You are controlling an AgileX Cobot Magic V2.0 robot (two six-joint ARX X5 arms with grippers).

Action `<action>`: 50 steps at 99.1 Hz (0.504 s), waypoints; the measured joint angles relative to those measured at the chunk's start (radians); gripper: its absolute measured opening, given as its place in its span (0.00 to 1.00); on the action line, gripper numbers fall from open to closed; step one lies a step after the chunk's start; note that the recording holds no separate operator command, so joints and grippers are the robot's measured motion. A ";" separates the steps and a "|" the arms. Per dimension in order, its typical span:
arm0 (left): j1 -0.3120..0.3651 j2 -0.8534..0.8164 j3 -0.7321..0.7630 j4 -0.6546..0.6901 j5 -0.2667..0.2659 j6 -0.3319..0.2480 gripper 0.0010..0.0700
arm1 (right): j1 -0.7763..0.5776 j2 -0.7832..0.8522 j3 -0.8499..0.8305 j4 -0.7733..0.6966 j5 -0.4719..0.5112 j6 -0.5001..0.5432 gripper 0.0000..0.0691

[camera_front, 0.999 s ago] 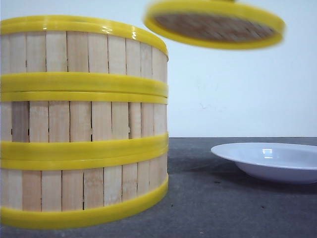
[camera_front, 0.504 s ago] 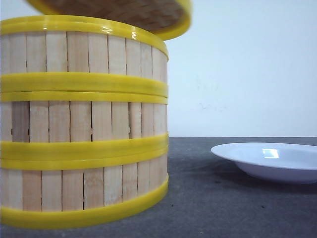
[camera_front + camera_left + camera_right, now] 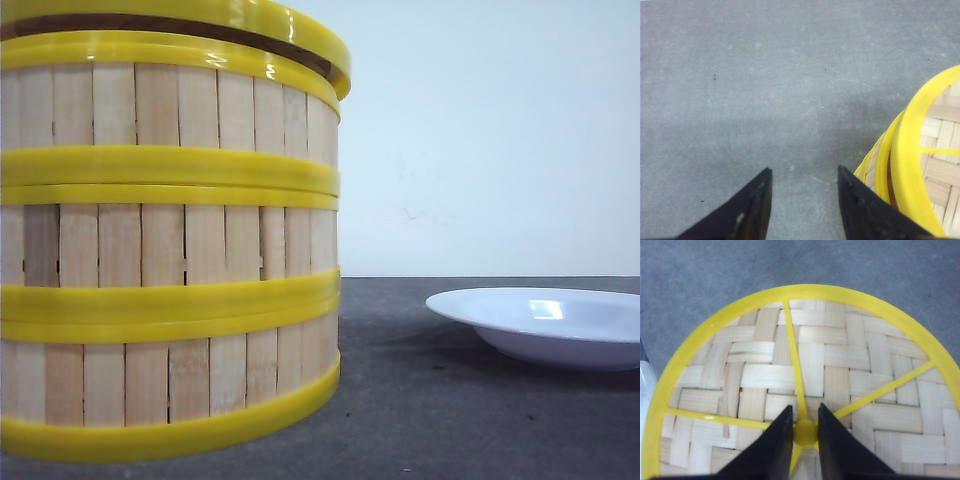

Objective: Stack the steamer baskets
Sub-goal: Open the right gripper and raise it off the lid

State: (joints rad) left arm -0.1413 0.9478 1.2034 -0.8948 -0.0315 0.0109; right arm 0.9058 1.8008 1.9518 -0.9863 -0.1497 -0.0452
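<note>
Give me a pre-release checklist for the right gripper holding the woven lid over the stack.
1. Three slatted wooden steamer baskets with yellow rims stacked flush: ok.
2. Right gripper shut on the yellow knob of the woven bamboo lid: ok.
3. Lid seated on the top rim: not ok; a dark gap shows and its edge overhangs on the right.
4. Left gripper open, empty, beside the stack: ok.
5. Shallow white plate apart from the stack: ok.
6. Lid centred all round: cannot tell.

A grey table (image 3: pixel 450 420) carries the bottom one of the stacked steamer baskets (image 3: pixel 170 385), beneath the right pincer (image 3: pixel 805 432), and a white plate (image 3: pixel 545 325).
</note>
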 joint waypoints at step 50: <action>0.000 0.000 0.000 0.000 0.000 0.000 0.33 | 0.013 0.043 0.008 0.002 0.019 -0.005 0.08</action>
State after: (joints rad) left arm -0.1413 0.9478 1.2034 -0.8951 -0.0315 0.0109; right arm 0.9184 1.8439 1.9594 -0.9844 -0.1303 -0.0498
